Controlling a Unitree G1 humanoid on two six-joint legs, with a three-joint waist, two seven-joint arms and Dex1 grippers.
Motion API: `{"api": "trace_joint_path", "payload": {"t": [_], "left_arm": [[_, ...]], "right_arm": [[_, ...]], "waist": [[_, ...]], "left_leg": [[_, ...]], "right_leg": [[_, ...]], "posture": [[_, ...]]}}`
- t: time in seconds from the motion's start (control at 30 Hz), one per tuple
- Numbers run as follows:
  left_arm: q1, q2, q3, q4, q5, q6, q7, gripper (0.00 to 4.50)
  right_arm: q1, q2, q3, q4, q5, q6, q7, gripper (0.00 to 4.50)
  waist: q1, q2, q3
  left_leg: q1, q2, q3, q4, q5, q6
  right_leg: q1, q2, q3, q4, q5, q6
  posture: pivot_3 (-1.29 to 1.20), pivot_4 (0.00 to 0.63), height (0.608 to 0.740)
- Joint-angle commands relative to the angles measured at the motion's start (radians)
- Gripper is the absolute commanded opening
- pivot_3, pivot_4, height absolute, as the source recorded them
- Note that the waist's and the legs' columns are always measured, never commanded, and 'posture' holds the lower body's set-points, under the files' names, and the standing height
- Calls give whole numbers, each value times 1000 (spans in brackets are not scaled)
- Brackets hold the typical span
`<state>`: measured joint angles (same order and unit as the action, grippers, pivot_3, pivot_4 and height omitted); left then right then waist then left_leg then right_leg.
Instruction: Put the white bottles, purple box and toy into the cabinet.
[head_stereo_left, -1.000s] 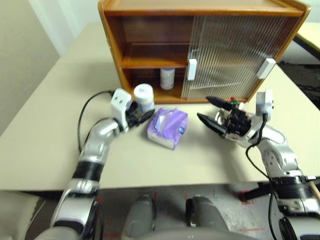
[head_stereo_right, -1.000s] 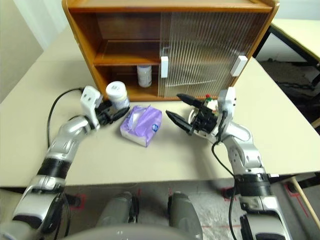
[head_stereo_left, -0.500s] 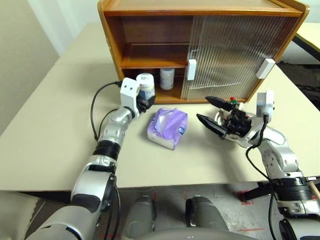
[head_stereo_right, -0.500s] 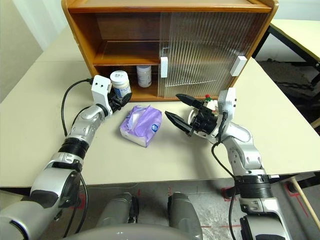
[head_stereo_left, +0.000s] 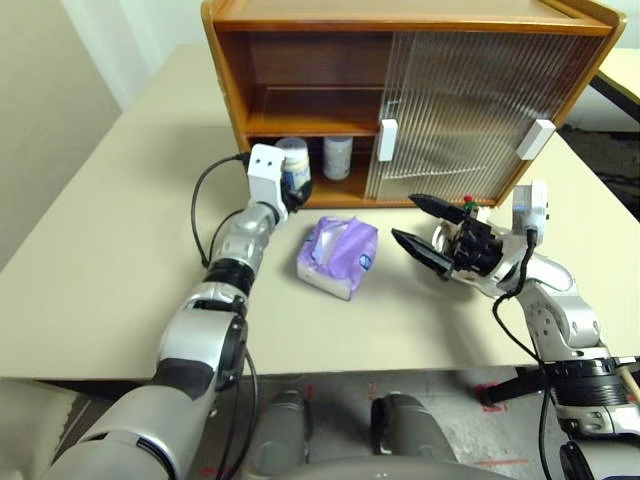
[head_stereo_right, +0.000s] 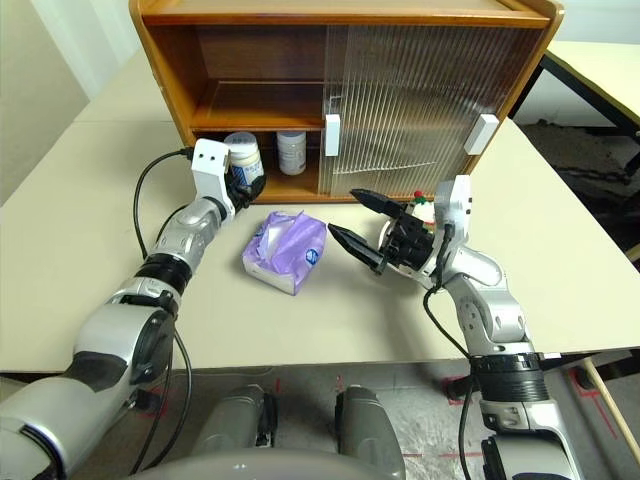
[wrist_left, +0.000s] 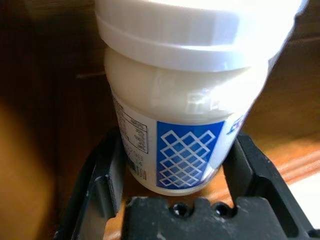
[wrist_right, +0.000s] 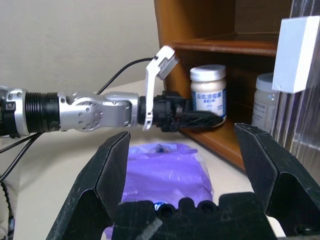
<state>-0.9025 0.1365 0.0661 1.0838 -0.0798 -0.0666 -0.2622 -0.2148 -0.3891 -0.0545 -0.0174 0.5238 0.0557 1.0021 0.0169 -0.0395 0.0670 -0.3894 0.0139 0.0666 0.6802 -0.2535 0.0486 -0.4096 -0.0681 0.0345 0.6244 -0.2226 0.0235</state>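
I am holding one of the white bottles (head_stereo_right: 243, 156) in my left gripper (head_stereo_right: 242, 180), fingers (wrist_left: 105, 175) pinching its lower body from both sides, at the open left end of the cabinet (head_stereo_left: 300, 60), just at the lip of the lower compartment. The other white bottle (head_stereo_left: 337, 156) is already standing upright deeper in that same compartment, beside the inner edge of the sliding door (head_stereo_left: 470, 110).

My right gripper (head_stereo_left: 420, 225) is hovering above the table (head_stereo_left: 100, 240) with its jaws spread wide and nothing between them. The toy (head_stereo_left: 462, 207) is sitting just behind that hand; I can see only a bit of white and red of it.

The purple box (head_stereo_left: 338, 256) is lying on the table between my two hands, well clear of the cabinet.

Handling notes, as judgement:
- Bottle: rigid, smooth plastic, likely light; the label is probably slick, so the grip low on the body is a fair choice, and it should be set down flat so it does not tip.
- Purple box: soft pack, will dent; best taken across the short sides, not by the loose tissue.
- Toy: fluffy and compressible; take it around the body.
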Motion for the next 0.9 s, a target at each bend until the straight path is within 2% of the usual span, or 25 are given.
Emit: {"api": "trace_joint_path", "payload": {"t": [0.03, 0.3, 0.83, 0.9], "left_arm": [[-57, -11, 9, 52, 12, -24, 21, 3088], [-103, -17, 5, 146, 42, -43, 77, 3088], [-118, -16, 25, 196, 53, -45, 117, 3088], [-118, -13, 26, 198, 53, -43, 116, 3853]], "right_arm": [[15, -12, -11, -29, 11, 10, -1, 4500], [42, -20, -17, -48, 17, 15, 0, 4500], [58, -42, -24, -71, 31, 25, -4, 4500], [61, -43, -24, -75, 33, 27, -6, 4500]], "waist": [[0, 0, 0], [-3, -4, 4], [-26, -6, 8], [-26, -6, 8]], "left_leg": [[0, 0, 0, 0, 0, 0], [0, 0, 0, 0, 0, -3], [0, 0, 0, 0, 0, -3], [0, 0, 0, 0, 0, -4]], "right_leg": [[0, 0, 0, 0, 0, 0], [0, 0, 0, 0, 0, 1], [0, 0, 0, 0, 0, 1], [0, 0, 0, 0, 0, 1]], "posture": [[33, 48, 740], [7, 68, 740], [-7, 74, 740], [-6, 75, 740]]}}
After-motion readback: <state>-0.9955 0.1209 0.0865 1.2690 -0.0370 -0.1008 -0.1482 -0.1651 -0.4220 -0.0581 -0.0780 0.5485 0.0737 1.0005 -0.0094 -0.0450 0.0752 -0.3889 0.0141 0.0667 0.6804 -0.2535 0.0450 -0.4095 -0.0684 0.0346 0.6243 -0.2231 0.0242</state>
